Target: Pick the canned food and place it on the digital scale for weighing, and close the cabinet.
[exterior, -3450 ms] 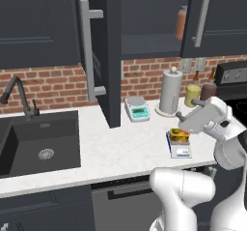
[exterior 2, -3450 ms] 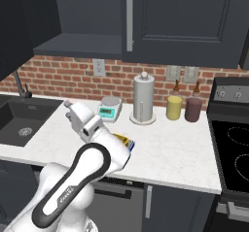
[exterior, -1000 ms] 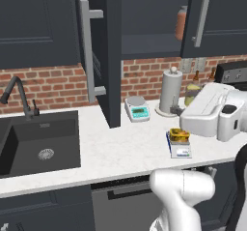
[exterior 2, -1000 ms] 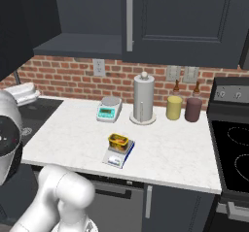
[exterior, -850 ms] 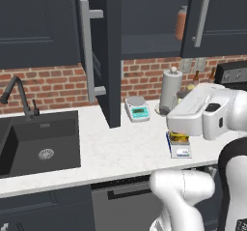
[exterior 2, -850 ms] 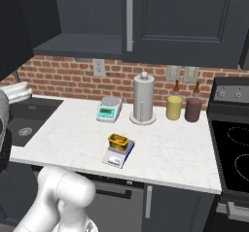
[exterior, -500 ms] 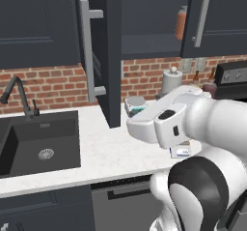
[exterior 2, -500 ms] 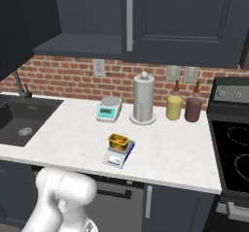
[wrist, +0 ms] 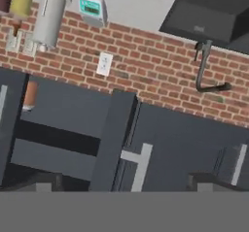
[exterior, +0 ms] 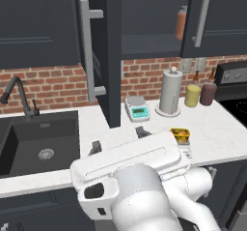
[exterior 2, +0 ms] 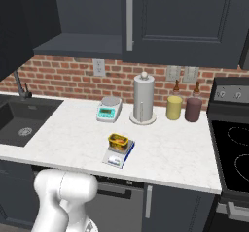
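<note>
The canned food (exterior: 179, 134) (exterior 2: 118, 140), a flat yellow-gold tin, rests on the digital scale (exterior: 185, 151) (exterior 2: 116, 157) near the counter's front edge. Nothing grips it. My gripper (exterior: 118, 139) (wrist: 126, 182) is open and empty, left of the tin and turned up toward the cabinet. The hand view is rolled upside down. The cabinet door (exterior: 113, 56) (wrist: 111, 139) stands open, edge-on, with its silver bar handle (exterior: 87, 56) (wrist: 138, 165) facing me. The open cabinet shelf (exterior 2: 82, 44) is dark.
An orange-brown jar (exterior: 180, 23) (wrist: 30, 94) stands inside the cabinet. A white scale (exterior: 137, 108) (exterior 2: 108, 108), paper towel holder (exterior: 170, 92) (exterior 2: 143, 99) and two jars (exterior 2: 174, 107) line the brick wall. The sink (exterior: 38, 143) lies left, the stove (exterior 2: 233, 153) right.
My arm left the tin on the scale and swung from the right across to the front left. The hand now points up at the open cabinet door.
</note>
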Robot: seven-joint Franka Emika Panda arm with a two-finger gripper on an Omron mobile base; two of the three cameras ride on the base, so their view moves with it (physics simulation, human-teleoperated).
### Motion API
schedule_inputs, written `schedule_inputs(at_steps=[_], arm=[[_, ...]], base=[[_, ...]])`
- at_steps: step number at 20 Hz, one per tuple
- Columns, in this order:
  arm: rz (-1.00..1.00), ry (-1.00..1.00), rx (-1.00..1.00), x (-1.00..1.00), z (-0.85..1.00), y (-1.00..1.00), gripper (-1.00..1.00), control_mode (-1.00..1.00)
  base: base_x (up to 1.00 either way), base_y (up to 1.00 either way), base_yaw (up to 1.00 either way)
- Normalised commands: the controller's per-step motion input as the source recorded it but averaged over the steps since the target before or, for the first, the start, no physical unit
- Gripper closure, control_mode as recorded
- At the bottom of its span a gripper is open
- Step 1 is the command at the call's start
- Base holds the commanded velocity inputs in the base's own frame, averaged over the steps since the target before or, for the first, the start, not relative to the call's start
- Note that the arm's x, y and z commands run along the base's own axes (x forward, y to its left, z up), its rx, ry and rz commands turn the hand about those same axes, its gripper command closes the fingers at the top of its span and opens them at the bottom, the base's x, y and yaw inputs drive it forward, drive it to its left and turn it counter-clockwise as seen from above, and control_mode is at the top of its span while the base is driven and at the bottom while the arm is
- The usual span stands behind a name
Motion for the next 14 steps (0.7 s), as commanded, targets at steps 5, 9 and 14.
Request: schedule_inputs(at_steps=[5, 9, 14], arm=[[-0.4, -0.33, 0.0, -0.68, -0.17, 0.82, -1.0, -1.0], [-0.37, -0.27, 0.0, 0.04, -0.01, 1.0, -1.0, -1.0], [-0.18, -0.09, 0.05, 0.54, 0.0, 0.71, -1.0, -1.0]], base=[[0.0, 0.0, 0.0], [0.0, 0.0, 0.0], [0.0, 0.0, 0.0]])
